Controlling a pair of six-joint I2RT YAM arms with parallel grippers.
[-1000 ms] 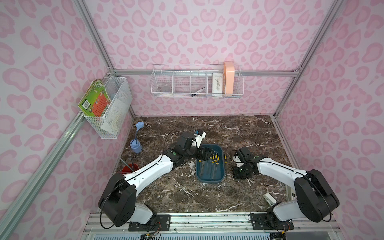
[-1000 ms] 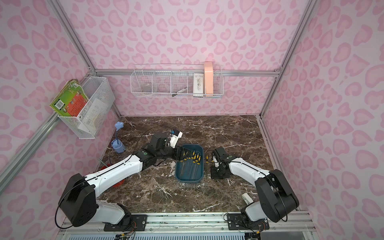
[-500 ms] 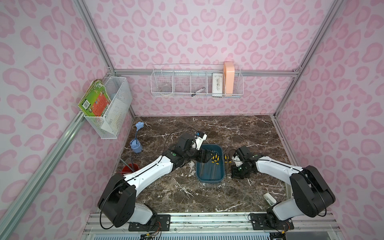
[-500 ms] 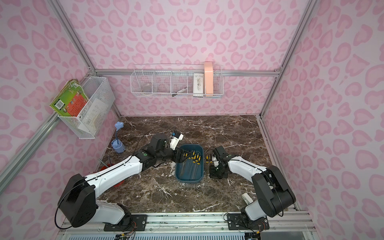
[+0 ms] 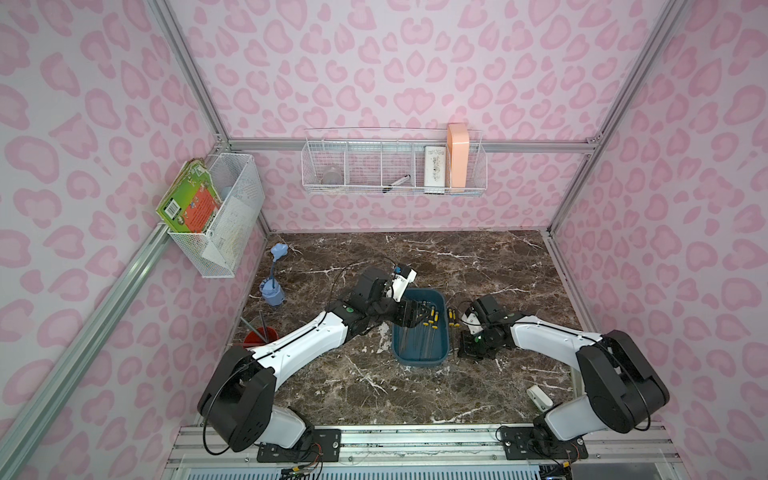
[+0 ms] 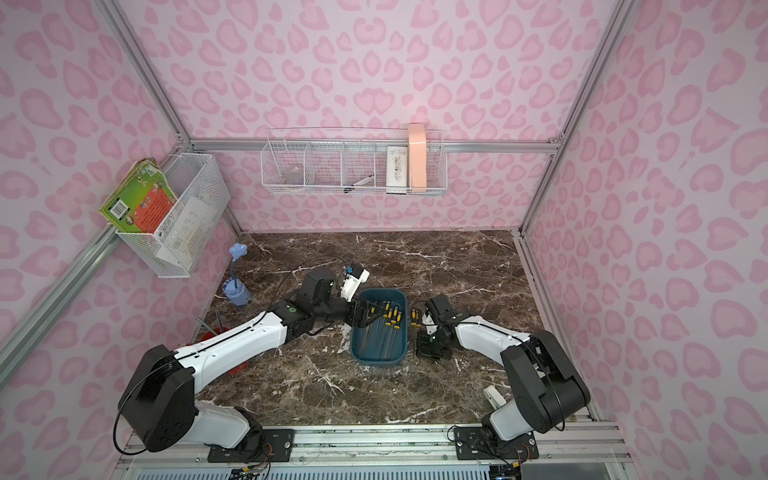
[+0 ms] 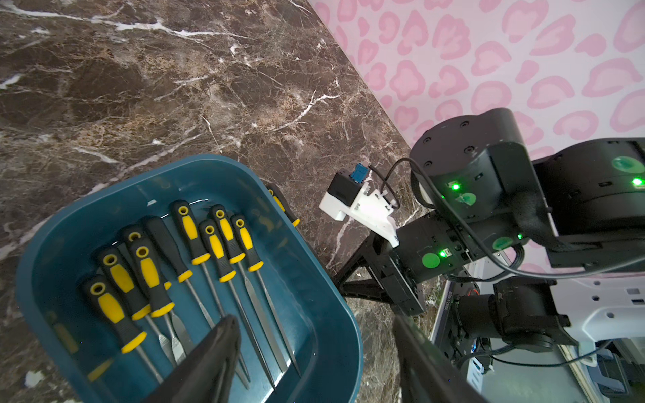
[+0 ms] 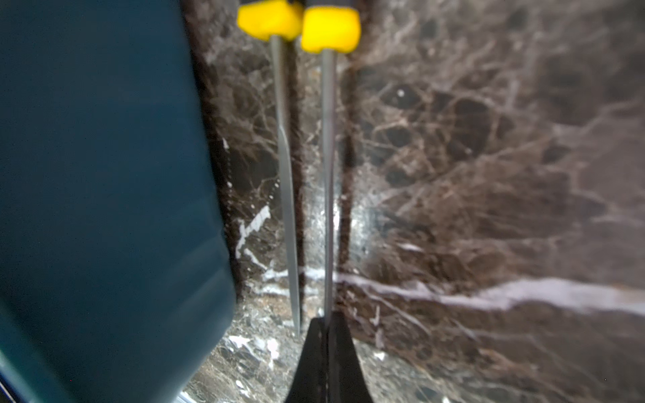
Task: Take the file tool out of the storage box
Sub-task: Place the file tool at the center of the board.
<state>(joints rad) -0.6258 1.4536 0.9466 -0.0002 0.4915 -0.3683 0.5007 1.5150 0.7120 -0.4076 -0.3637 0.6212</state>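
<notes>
Teal-blue plastic storage box point(image 5: 420, 363) is sitting on marble tabletop point(image 5: 374, 257) | your left gripper point(image 7: 314, 322) is hovering above it, jaws spread | your right gripper point(image 8: 326, 326) is pinching a yellow-handled steel file point(image 8: 327, 174) beside it.

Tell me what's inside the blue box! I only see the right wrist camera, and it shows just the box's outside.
Observer: Lots of yellow-and-black files lie side by side in the box.
Operator: Is the other arm doing anything?
Observer: The left gripper is open above the box, with nothing in it.
Operator: My right gripper pinches a file. Where does its handle point?
Observer: Toward the back wall, beside the box's far end.
</notes>
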